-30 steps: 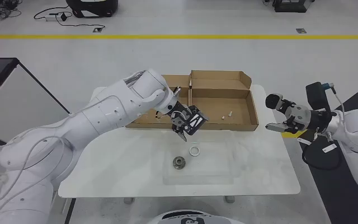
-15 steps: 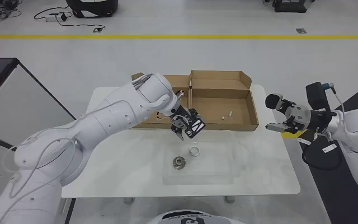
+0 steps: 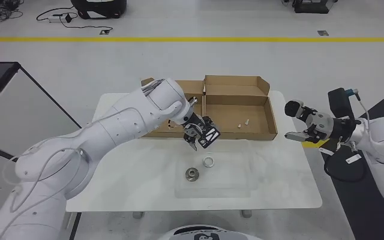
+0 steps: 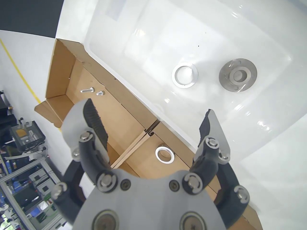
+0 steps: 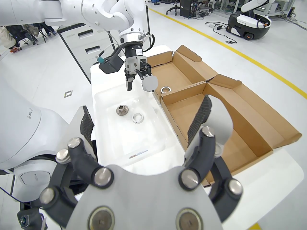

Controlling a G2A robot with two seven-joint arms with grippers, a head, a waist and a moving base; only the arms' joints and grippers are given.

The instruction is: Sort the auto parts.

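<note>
The white table point(image 3: 138, 174) carries a two-compartment cardboard box point(image 3: 228, 117) and, against its front wall, a clear plastic tray point(image 4: 191, 25). The left gripper point(image 4: 148, 107) hangs above the seam where box and tray meet, its fingers spread wide and holding nothing. The right gripper point(image 5: 145, 106) is also spread and empty, off the table's side and well apart from all the parts.

Ahead of the left gripper's fingertips, on the tray floor, lie a metal flange point(image 4: 238, 75) and, just beside it, a loose ring point(image 4: 184, 75). A sorted ring point(image 4: 164, 155) sits beneath the gripper in the nearer compartment, and two small bolts point(image 4: 87, 90) lie off to one finger's side in the other.

The likely trouble is the loose ring: it is low, flat and on slick plastic, so a finger landing on its rim could skid or flip it. With the fingers this wide, one could also nudge the flange or catch the tray wall and shift the tray.
</note>
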